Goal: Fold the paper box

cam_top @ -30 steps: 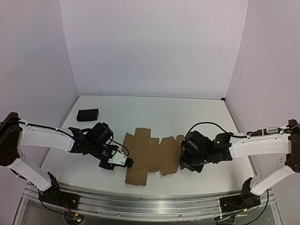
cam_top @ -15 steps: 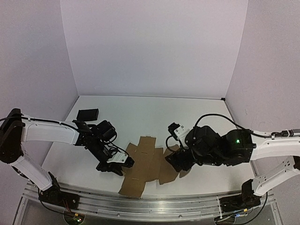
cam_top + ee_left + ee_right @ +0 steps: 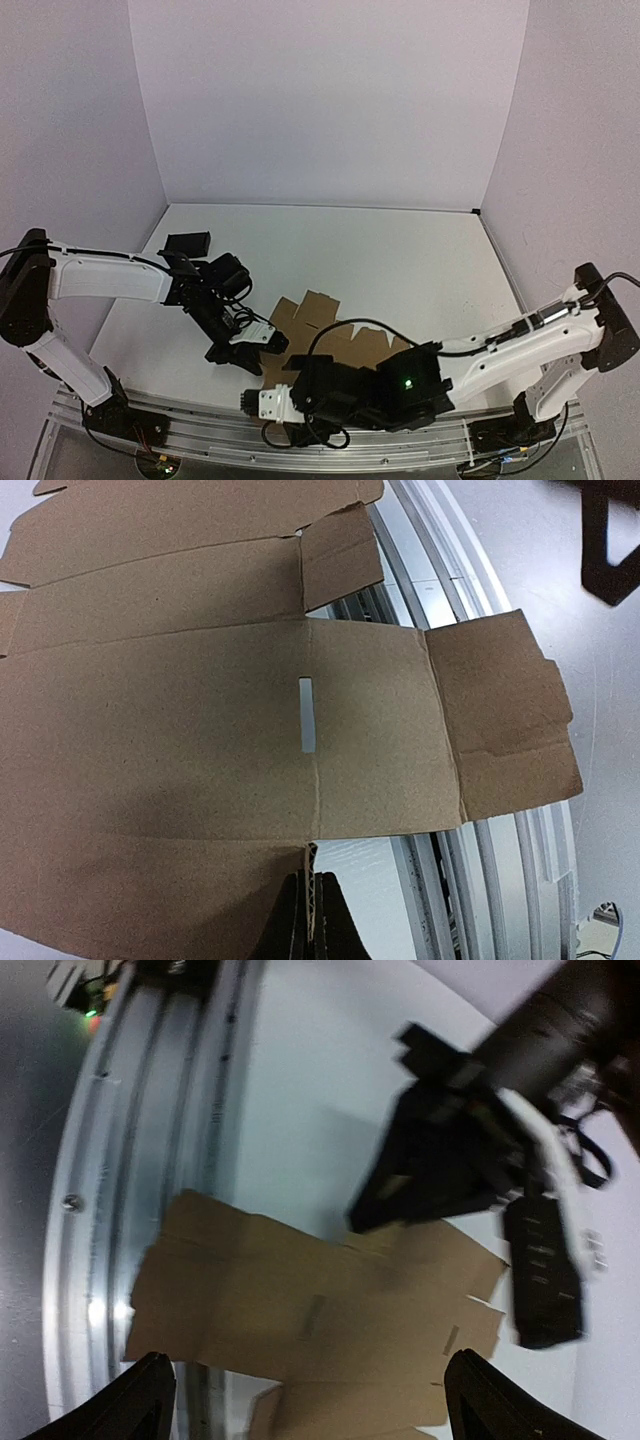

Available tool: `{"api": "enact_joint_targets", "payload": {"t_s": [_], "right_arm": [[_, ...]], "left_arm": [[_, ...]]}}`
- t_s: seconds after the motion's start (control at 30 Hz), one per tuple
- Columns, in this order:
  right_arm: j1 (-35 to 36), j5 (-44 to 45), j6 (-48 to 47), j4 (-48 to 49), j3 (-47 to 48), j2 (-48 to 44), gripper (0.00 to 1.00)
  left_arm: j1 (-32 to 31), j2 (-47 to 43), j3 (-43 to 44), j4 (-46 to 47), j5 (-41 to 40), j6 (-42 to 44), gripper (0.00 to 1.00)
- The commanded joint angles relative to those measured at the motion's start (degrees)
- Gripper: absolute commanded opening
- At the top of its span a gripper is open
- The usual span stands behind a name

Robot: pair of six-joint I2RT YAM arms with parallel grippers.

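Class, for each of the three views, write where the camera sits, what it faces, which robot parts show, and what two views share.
Top external: above, behind the bases, facing down at the table; left arm and right arm show.
Left wrist: close over the paper box; left gripper pinches its edge.
Right wrist: faces the paper box and rail; right gripper open at bottom.
Shared: the paper box, in both wrist views.

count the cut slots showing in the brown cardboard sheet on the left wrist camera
1: a narrow slot on the fold line near the middle of the flat brown cardboard sheet; more may lie outside this view.
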Motion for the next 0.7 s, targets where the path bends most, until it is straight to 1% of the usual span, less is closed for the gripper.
{"api": "enact_joint_targets", "payload": {"t_s": [0.0,0.1,0.23,0.37,0.4,0.5,0.6,0.67], "right_arm": [[3.01,-5.63,-1.28,1.79,1.71,5.96,0.95],[3.43,-5.71,1.16,3.89,2.46,9.01,0.95],[4.56,-5.58,1.93,7.84,1.97,11.25,0.94],[4.78,4.28,3.83,11.23,0.58,13.19,0.9],[4.77,7.1,3.58,12.46,-0.18,13.51,0.86],[4.52,12.85,3.78,13.58,-0.77,14.42,0.58],[4.32,13.73,3.84,13.59,-1.29,14.22,0.36],[4.21,12.92,3.67,13.59,-1.66,14.01,0.24]], "left_arm": [[-0.06,0.34,2.3,-0.46,1.35,-0.7,0.0],[-0.06,0.48,2.27,-0.53,1.3,-1.05,0.0],[-0.05,0.77,2.4,-0.68,0.95,-0.98,0.0],[-0.06,1.11,2.84,-0.75,1.02,-0.98,0.0],[-0.06,1.18,3.0,-0.8,1.1,-0.98,0.0],[-0.06,1.47,3.42,-1.14,1.12,-0.98,0.0],[-0.06,1.67,3.83,-1.79,0.74,-1.0,0.0],[-0.06,1.89,4.16,-1.89,0.27,-1.25,0.0]]}}
